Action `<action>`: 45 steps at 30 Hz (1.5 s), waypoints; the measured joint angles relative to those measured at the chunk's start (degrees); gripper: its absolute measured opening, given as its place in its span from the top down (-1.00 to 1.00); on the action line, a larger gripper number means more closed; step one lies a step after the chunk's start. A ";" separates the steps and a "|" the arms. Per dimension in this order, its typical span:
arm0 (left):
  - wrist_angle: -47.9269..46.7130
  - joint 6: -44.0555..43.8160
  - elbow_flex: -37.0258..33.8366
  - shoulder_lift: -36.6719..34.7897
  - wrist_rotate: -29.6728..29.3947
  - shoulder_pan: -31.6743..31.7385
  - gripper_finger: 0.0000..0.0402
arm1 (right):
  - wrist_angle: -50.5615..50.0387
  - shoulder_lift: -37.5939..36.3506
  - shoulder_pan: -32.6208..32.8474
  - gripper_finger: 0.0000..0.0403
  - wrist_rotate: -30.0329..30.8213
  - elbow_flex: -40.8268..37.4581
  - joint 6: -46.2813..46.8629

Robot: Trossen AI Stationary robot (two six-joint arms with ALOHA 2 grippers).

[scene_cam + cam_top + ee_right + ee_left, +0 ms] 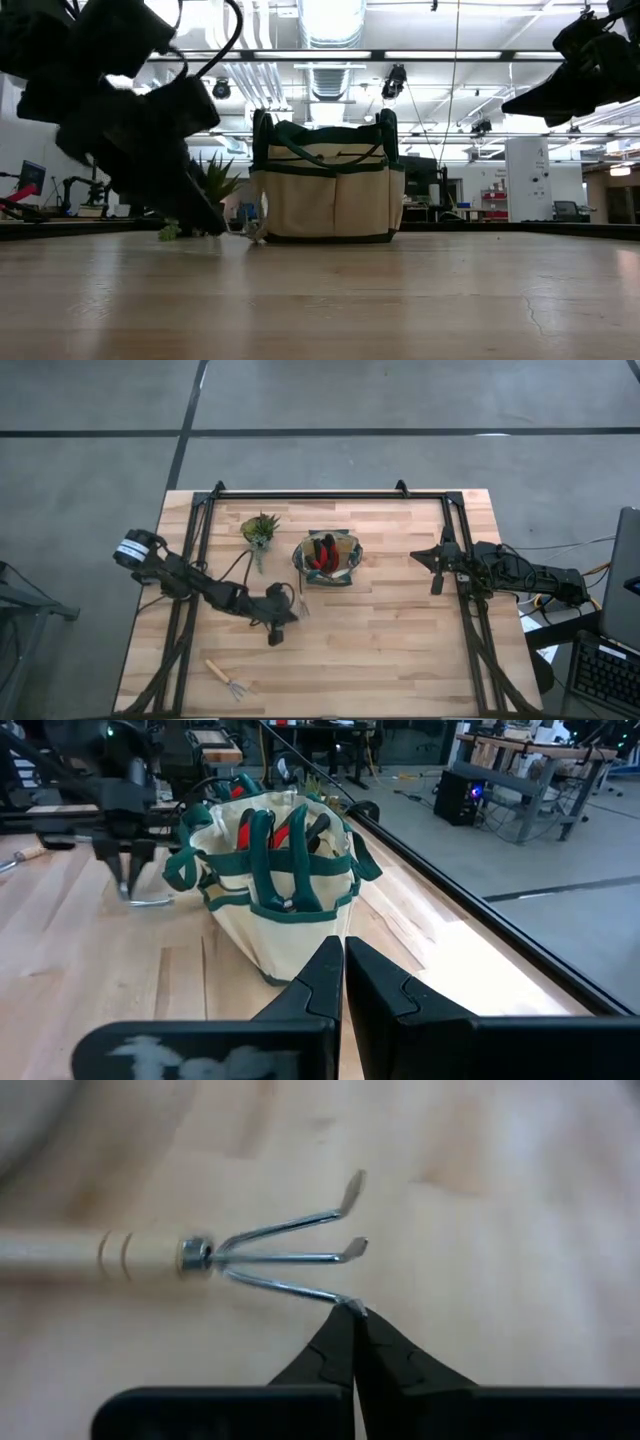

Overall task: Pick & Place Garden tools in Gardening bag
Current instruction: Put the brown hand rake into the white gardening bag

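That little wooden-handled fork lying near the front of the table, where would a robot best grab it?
Probably across the pale wooden handle of the fork, coming straight down from above. It lies flat with open table all around. The handle is straight and thicker than the thin metal tines, which would likely slip between the fingers.

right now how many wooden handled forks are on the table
2. One fork lies alone near the table's front edge on the left. The other fork lies beside the bag, at the left gripper. The bag may hide more.
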 joint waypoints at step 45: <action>9.27 -6.02 3.15 0.02 14.79 -1.48 0.84 | 16.58 3.09 0.04 0.96 0.79 -1.49 7.40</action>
